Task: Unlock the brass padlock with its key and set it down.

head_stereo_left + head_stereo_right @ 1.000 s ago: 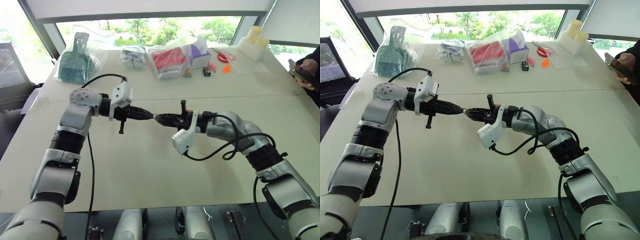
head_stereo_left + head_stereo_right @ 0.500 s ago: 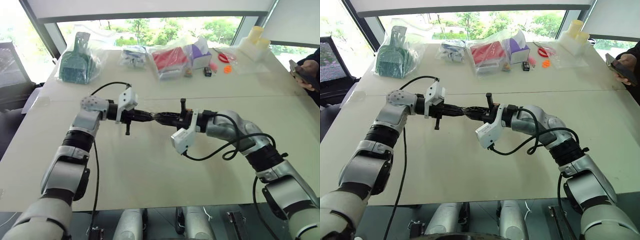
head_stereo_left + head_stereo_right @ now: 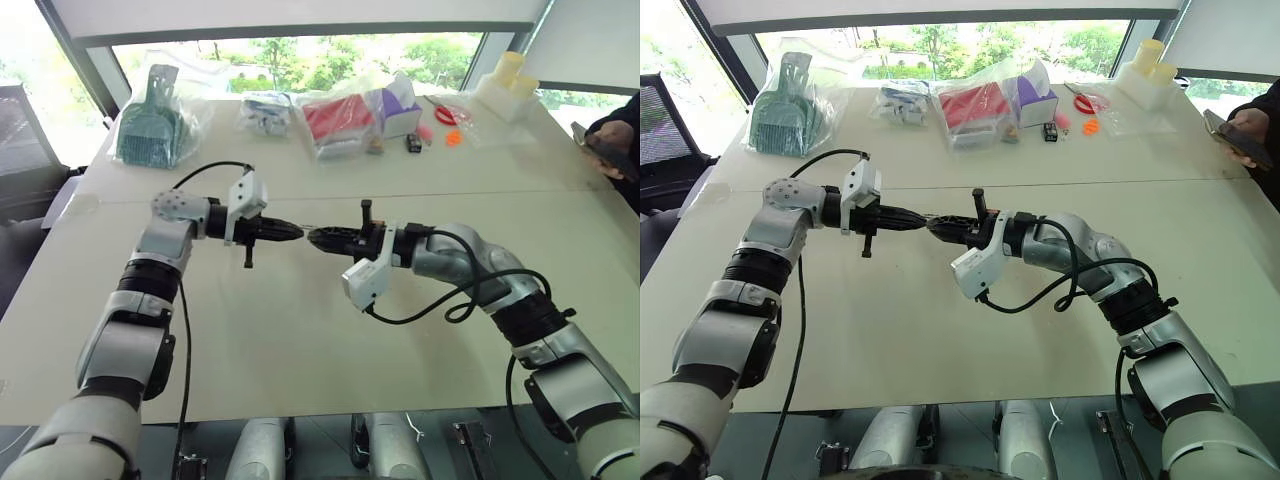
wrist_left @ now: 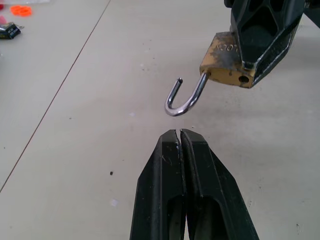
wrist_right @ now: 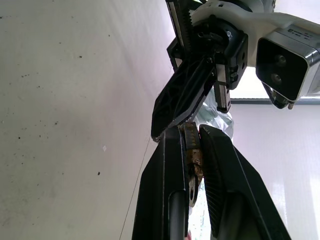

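Left eye view: on the far left of the pale beige bench [image 3: 300, 340] lies a teal plastic dustpan in a clear bag [image 3: 150, 125], then a clear bag of white and blue items [image 3: 268, 112], a red packet in clear plastic [image 3: 340, 120], a purple and white box [image 3: 400, 108], small orange bits [image 3: 455, 138] and white containers [image 3: 505, 85] at the far right corner. A person's hand holding a phone [image 3: 605, 140] shows at the right edge.

Mid-bench, above the surface, the left pincer [image 3: 297, 234] points toward the right one, its two black fingers pressed together with nothing between them; in the left wrist view the fingers [image 4: 170, 165] meet flush. Just beside it, with a small gap, the right pincer [image 3: 312, 237] is clamped on the small dull-gold brass padlock [image 4: 227, 62], held off the bench. The lock's thin silvery shackle [image 4: 185, 97] hangs swung open, its free end out of the body, near the left fingertips but apart from them. No key can be made out. In the right wrist view the lock body [image 5: 192, 150] sits squeezed between the right fingers.
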Action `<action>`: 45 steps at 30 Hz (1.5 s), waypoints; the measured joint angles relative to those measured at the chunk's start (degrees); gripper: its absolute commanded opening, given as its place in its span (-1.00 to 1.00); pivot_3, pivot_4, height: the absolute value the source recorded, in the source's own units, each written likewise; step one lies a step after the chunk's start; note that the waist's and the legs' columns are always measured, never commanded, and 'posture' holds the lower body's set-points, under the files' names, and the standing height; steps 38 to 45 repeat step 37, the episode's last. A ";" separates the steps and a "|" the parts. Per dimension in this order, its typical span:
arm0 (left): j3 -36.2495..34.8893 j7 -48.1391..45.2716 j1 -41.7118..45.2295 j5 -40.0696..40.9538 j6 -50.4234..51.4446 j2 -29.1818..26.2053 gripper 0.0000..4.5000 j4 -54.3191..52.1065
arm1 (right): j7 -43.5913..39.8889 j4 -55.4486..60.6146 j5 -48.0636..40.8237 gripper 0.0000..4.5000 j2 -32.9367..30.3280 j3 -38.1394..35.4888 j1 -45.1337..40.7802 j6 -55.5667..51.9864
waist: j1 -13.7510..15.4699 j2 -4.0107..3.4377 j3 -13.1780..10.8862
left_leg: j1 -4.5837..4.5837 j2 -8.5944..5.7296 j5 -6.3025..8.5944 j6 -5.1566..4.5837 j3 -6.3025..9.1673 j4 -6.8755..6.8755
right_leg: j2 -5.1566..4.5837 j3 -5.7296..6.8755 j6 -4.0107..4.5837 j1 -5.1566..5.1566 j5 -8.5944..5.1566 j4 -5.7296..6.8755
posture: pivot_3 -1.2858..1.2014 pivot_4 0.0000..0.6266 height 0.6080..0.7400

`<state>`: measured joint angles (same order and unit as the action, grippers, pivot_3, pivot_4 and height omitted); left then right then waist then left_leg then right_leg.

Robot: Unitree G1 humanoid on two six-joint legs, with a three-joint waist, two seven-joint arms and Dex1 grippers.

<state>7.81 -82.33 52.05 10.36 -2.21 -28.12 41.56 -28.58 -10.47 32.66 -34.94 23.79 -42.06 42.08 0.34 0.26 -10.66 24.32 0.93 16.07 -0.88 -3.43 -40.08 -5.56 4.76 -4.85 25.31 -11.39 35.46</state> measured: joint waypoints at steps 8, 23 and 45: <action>-0.68 1.22 -6.26 -0.07 3.22 -4.75 -0.97 -9.00 | 3.27 -9.70 3.39 -0.97 0.52 0.43 -0.02 0.31 | 0.00 0.00 0.00 | 0.00 0.01 0.00 0.00 0.00 0.00 | 0.00 -0.01 0.00 0.00 0.00 0.00 | 0.03 -0.52 1.00; -4.12 13.64 -25.06 0.33 11.82 -10.55 -1.00 -32.87 | -1.13 -16.47 2.90 0.21 2.00 3.97 0.59 -0.51 | -0.89 -0.02 -0.01 | -0.09 0.04 0.00 0.01 0.23 0.06 | -0.02 -0.04 0.02 -0.06 -0.01 0.02 | 0.03 -0.52 1.00; -6.41 16.20 -28.25 5.10 19.18 -12.75 -1.00 -42.65 | -33.40 11.67 -29.54 0.98 -6.90 -6.17 12.80 -43.06 | -0.73 -0.03 -0.01 | -0.46 0.23 0.03 -0.03 0.27 0.07 | -0.03 -0.02 0.02 -0.42 -0.01 -0.05 | 0.03 -0.52 1.00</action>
